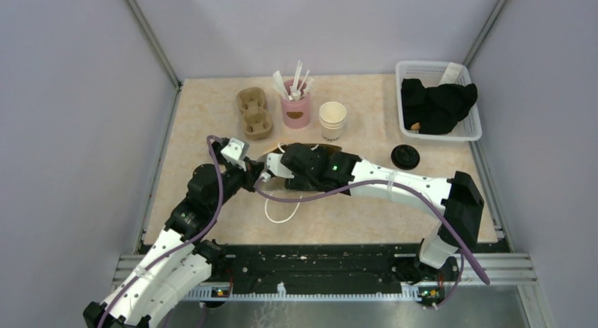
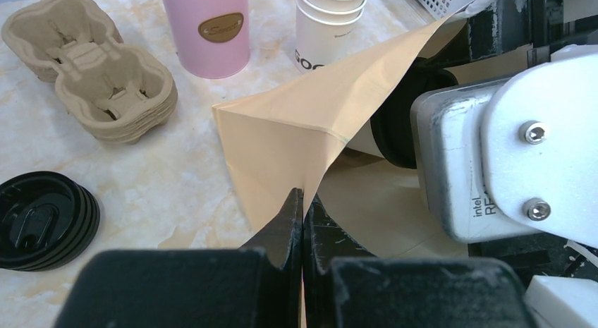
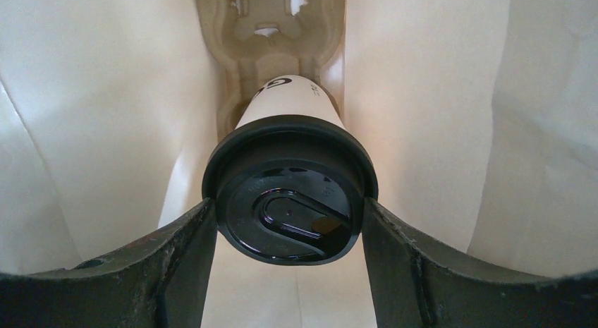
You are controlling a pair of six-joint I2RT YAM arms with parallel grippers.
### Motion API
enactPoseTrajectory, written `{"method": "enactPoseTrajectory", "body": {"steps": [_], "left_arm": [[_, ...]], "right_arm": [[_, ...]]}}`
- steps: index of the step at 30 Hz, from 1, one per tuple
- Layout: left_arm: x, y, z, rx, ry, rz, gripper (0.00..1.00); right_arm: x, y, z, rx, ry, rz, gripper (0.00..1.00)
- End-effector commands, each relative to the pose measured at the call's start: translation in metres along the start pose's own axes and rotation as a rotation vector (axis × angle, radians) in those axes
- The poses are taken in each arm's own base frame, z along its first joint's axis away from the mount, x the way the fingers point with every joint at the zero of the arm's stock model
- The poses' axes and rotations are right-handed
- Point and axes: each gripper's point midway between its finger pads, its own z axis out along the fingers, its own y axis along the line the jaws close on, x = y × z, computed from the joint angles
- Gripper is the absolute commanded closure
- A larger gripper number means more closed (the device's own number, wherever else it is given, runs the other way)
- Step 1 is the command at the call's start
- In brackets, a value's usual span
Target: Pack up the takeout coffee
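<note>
Takeout coffee (image 3: 289, 106): one lidded cup, inside paper bag (image 2: 310, 116), held by R gripper (image 3: 289, 216). Fingers fairly wide apart, clamped either side of black lid (image 3: 282, 194). Cup base points at pulp carrier (image 3: 271, 17) deeper in bag, not yet seated. L gripper (image 2: 303, 204) fully closed, pinching bag edge, props mouth open. Step: loading cup into carrier well. Next, prob: advance cup, line up w/ well, seat it, then release & back out w/o dragging bag. 2nd lidded cup not visible.
</note>
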Motion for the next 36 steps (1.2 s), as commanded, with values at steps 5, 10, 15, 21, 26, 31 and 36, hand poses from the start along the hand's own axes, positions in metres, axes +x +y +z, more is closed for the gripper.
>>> {"method": "enactPoseTrajectory", "body": {"steps": [5, 10, 15, 21, 26, 31, 36], "left_arm": [[0.006, -0.003, -0.002, 0.021, 0.027, 0.023, 1.0], [0.008, -0.001, -0.001, 0.013, 0.034, 0.026, 1.0], [0.01, -0.002, -0.001, 0.017, 0.04, 0.024, 1.0], [0.01, -0.002, -0.001, 0.015, 0.04, 0.024, 1.0], [0.01, -0.001, -0.001, 0.014, 0.042, 0.024, 1.0], [0.01, 0.0, -0.001, 0.009, 0.043, 0.03, 1.0], [0.011, -0.001, -0.001, 0.013, 0.048, 0.026, 1.0]], "right_arm": [[0.003, -0.016, -0.013, 0.094, -0.014, 0.112, 0.66], [-0.002, -0.03, -0.027, 0.125, -0.041, 0.149, 0.68], [0.003, -0.03, -0.034, 0.105, -0.021, 0.137, 0.68], [0.014, -0.017, -0.024, 0.079, 0.0, 0.138, 0.68], [0.017, -0.02, -0.013, 0.076, -0.006, 0.184, 0.68], [0.026, -0.017, -0.007, 0.06, 0.025, 0.174, 0.68], [0.024, -0.02, -0.001, 0.058, -0.009, 0.207, 0.68]]}}
